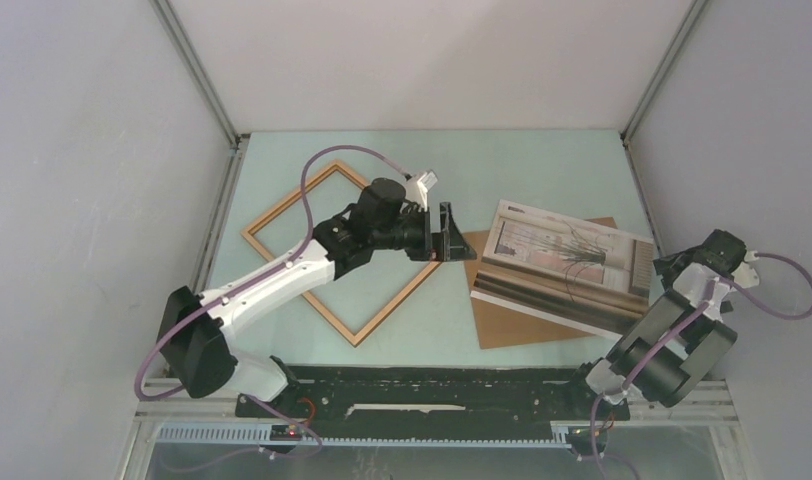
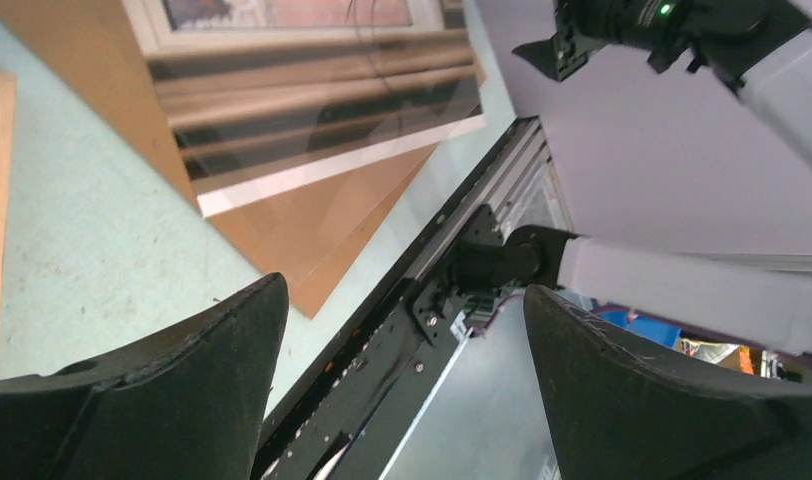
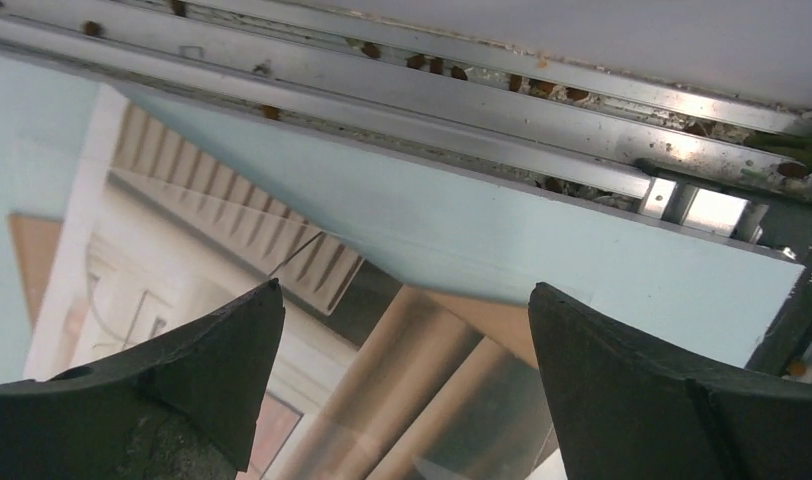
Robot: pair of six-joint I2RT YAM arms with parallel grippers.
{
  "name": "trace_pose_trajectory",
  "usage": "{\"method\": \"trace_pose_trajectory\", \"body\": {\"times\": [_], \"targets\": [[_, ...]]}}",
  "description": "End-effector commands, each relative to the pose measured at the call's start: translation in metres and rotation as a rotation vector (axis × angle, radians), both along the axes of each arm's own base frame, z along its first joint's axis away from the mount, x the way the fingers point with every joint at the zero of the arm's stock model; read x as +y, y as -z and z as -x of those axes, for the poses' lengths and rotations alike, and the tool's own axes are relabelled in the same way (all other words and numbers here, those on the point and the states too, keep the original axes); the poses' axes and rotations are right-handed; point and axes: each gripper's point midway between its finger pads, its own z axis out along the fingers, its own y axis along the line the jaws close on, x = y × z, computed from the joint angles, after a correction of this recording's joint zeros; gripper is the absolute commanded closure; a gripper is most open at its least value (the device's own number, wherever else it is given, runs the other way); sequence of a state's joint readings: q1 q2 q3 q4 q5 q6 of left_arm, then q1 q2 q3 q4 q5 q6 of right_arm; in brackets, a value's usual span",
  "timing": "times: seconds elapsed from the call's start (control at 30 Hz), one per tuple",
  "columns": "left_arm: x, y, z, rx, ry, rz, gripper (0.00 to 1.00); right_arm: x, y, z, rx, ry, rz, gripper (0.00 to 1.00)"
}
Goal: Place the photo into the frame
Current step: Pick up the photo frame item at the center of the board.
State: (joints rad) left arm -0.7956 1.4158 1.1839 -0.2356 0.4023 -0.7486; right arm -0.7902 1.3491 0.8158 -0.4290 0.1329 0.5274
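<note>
1. Black rail [image 1: 432,398] runs along the near edge of the desk [image 1: 542,170]; both arm bases sit on it, left and right.
2. Right tool [image 3: 402,290]: jaws spread wide with nothing between them. In the top view it hangs at the right side of the desk, at the right end of the photo [image 1: 562,265]. The right wrist view looks down on the print's slatted detail and the desk edge. Cannot tell if it touches anything.
3. Brown backing board [image 1: 512,325] lies flat, right of centre, turned at an angle. Its near corner and a far corner stick out from under the photo.
4. The photo lies face up on the backing board, tilted, with dark striped bands along its near long edge and the pale architectural picture behind them. It is outside the frame [image 1: 289,197], well apart to its right.
5. The frame is a light wooden rectangle lying flat left of centre, turned like a diamond, with bare desk showing inside it. The left arm [image 1: 272,280] reaches over its middle.
6. Left tool [image 1: 450,236]: jaws wide, holding nothing. It sits just past the frame's right corner, between frame and photo, pointing toward the photo. The left wrist view shows board and photo ahead. It is well above the desk.
</note>
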Motion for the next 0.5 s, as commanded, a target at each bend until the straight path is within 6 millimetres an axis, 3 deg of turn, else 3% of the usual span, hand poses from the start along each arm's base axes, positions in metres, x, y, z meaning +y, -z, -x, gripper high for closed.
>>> {"method": "trace_pose_trajectory", "body": {"times": [0.0, 0.3, 0.47], "targets": [[0.016, 0.034, 0.016, 0.015, 0.042, -0.097, 0.06, -0.017, 0.009, -0.014, 0.002, 0.029, 0.013, 0.0], [0.018, 0.045, 0.004, -0.019, 0.019, -0.161, 0.06, -0.012, 0.035, -0.043, 0.008, -0.065, -0.059, 0.0], [0.012, 0.044, -0.014, -0.039, -0.007, -0.184, 0.06, 0.009, 0.04, -0.055, -0.017, -0.128, -0.13, 0.01]]}}
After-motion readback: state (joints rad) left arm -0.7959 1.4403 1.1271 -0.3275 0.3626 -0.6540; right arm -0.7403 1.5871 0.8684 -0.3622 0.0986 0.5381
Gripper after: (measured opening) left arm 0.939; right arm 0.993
